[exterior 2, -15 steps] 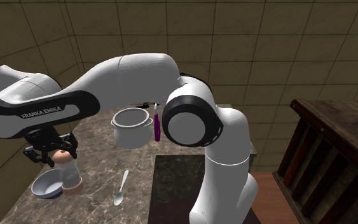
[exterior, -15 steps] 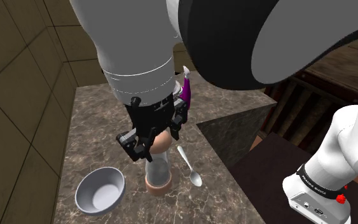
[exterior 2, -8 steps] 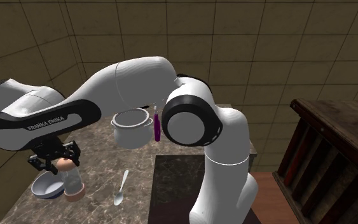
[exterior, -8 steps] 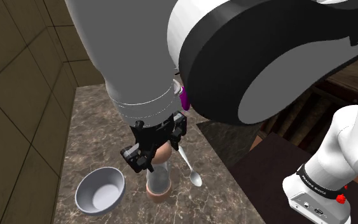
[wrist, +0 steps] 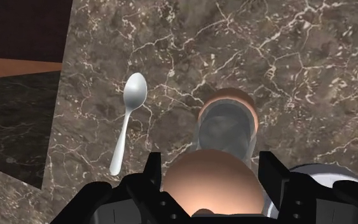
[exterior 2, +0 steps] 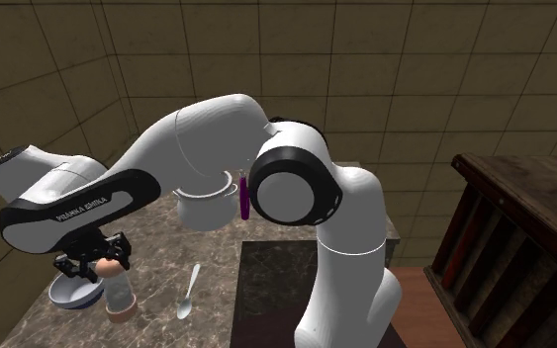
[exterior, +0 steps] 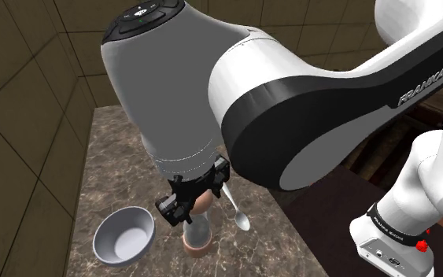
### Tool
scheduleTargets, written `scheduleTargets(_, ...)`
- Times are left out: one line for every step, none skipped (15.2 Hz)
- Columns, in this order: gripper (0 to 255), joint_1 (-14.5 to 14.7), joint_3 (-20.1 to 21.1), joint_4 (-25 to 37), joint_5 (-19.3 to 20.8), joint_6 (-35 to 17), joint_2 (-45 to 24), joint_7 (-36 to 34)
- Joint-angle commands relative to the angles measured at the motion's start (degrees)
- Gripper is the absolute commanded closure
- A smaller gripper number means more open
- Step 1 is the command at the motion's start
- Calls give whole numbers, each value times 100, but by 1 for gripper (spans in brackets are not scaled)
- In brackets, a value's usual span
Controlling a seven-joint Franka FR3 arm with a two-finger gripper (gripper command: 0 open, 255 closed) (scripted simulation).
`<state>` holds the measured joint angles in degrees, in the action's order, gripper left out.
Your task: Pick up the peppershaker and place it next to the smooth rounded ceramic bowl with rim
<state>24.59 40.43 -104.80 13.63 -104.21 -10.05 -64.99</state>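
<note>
Gripper (wrist: 210, 168) has its fingers (wrist: 152, 177) clamped either side of the rounded tan top of the pepper shaker (wrist: 226, 127), which stands upright just beside the grey bowl (exterior: 123, 234) on the marble countertop (exterior: 109, 153), w/ a spoon (wrist: 127, 121) near its other side.

The veined marble tabletop (wrist: 285, 51) is looking polished, the spoon (wrist: 127, 127) is gleaming like metal, the peppershaker (wrist: 225, 130) is showing clear, glassy sides.

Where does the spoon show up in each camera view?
Shoulder view: spoon, low centre, right of the pepper shaker.
Second exterior view: spoon, low and left of centre, right of the pepper shaker.
Wrist view: spoon lies beside the pepper shaker.
Shared landmark: the pepper shaker.
</note>
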Motion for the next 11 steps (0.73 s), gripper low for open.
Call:
scheduleTargets(255, 6, -8, -106, 38, -138, -43, -40)
scheduleTargets(255, 9, -13, -157, 60, -206, -69, -61)
scheduleTargets(255, 13, -18, -206, 82, -273, -96, -83)
scheduleTargets(255, 18, -24, -254, 106, -340, -124, -105)
scheduleTargets(255, 22, -30, -300, 131, -406, -154, -128)
scheduleTargets(255, 28, -37, -345, 157, -472, -185, -152)
scheduleTargets(255, 31, -41, -375, 175, -516, -206, -168)
scheduleTargets(255, 31, -41, -375, 175, -516, -205, -167)
scheduleTargets(255, 31, -41, -375, 175, -516, -206, -167)
scheduleTargets(255, 31, -42, -375, 175, -516, -206, -168)
scheduleTargets(255, 31, -42, -375, 175, -516, -206, -168)
